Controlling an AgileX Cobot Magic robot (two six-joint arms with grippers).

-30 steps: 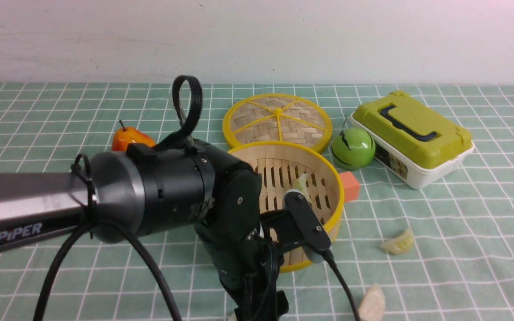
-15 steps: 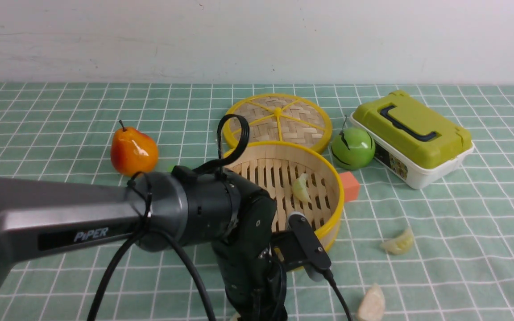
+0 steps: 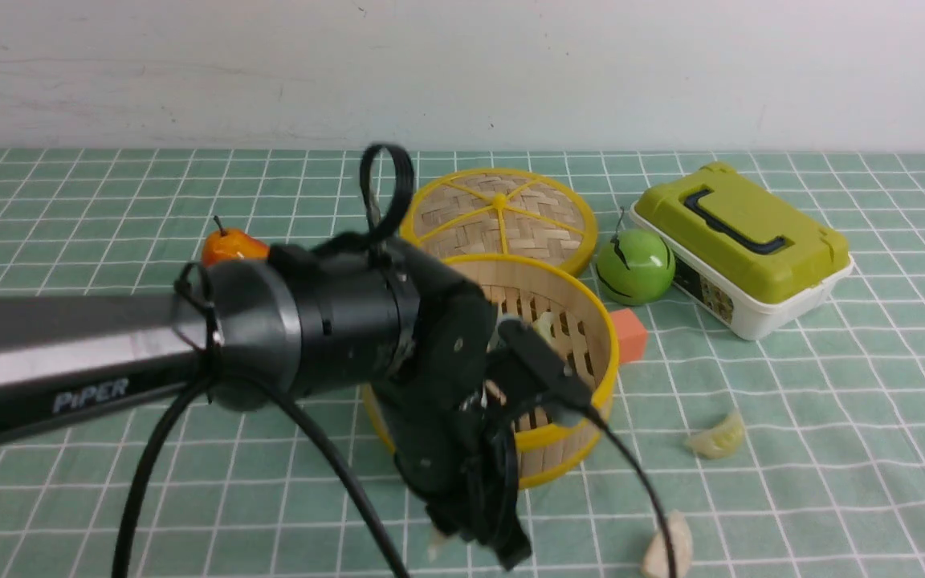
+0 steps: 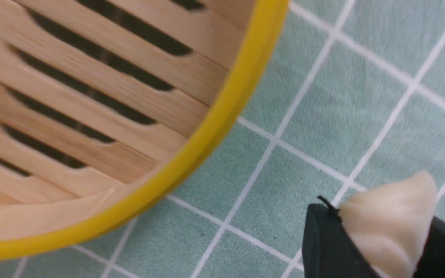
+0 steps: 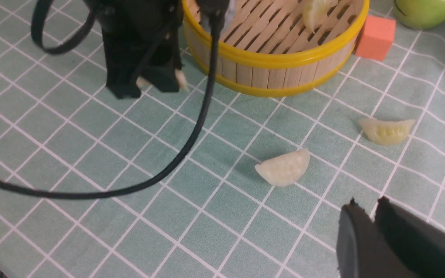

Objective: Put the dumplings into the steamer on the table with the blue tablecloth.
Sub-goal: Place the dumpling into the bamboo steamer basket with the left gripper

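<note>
Raised since half a second ago, left gripper [image 4: 385, 247] clamps one dumpling [image 4: 390, 208] at the steamer's [image 4: 222, 116] 7 o'clock, outside its rim. Judged light, soft, slippery: hold across the plump middle.

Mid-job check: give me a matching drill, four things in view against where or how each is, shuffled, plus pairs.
1 woven lid
2 green apple
3 orange block
4 left gripper

A shut on a dumpling
B behind the steamer
C beside the steamer, on its right
D between woven lid and green-lidded box

Pairs: 1-B; 2-D; 3-C; 4-A
</note>
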